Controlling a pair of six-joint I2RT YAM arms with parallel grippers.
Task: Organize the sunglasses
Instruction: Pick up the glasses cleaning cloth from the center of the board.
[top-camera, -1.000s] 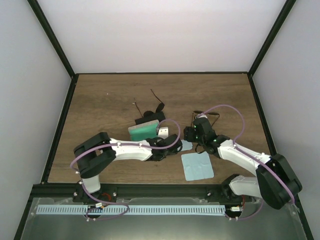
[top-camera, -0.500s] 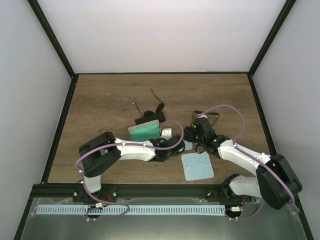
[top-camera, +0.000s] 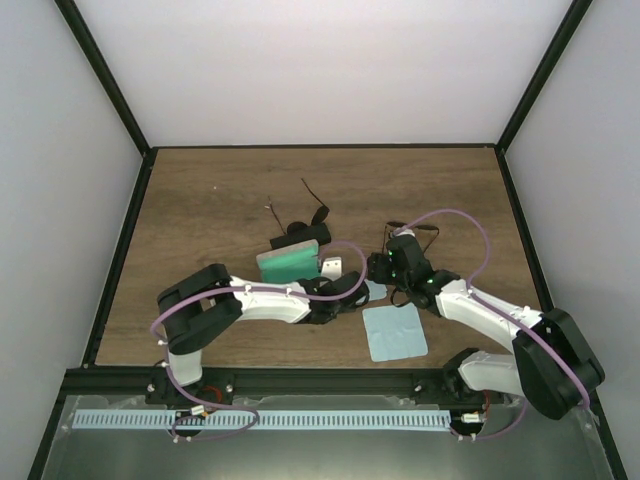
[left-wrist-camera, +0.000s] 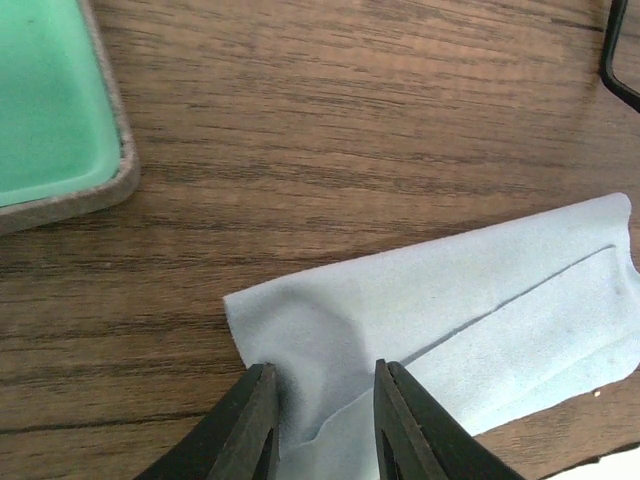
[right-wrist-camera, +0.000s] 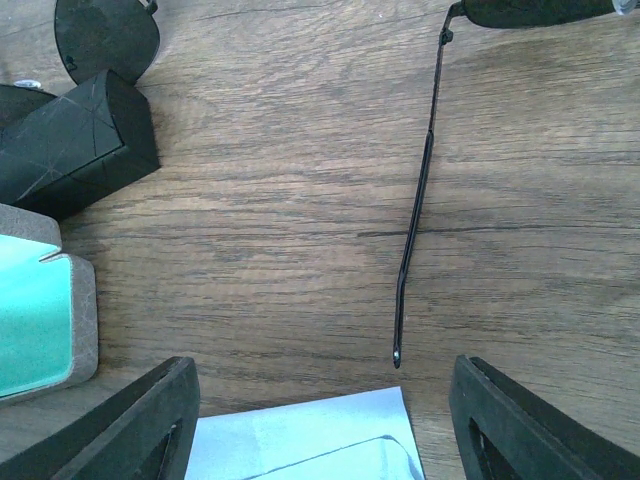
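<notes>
One pair of sunglasses (top-camera: 318, 213) lies at the back by a black case (top-camera: 298, 236); its round lens (right-wrist-camera: 105, 35) shows in the right wrist view. The other sunglasses (top-camera: 425, 230) lie by my right arm, one slender arm (right-wrist-camera: 415, 250) pointing at my right gripper (right-wrist-camera: 320, 420), which stands wide open over bare wood and a cloth edge. My left gripper (left-wrist-camera: 328, 420) is narrowly open, its fingertips (left-wrist-camera: 255, 415) pressing a small light blue cloth (left-wrist-camera: 450, 300) that puckers up between them.
An open case with green lining (top-camera: 290, 262) lies left of the left gripper. A larger light blue cloth (top-camera: 393, 332) lies near the front between the arms. Black frame rails border the table (top-camera: 200, 200).
My left gripper has slid right onto the small cloth and its jaws have narrowed a lot, bunching the cloth. The right arm has stayed still.
</notes>
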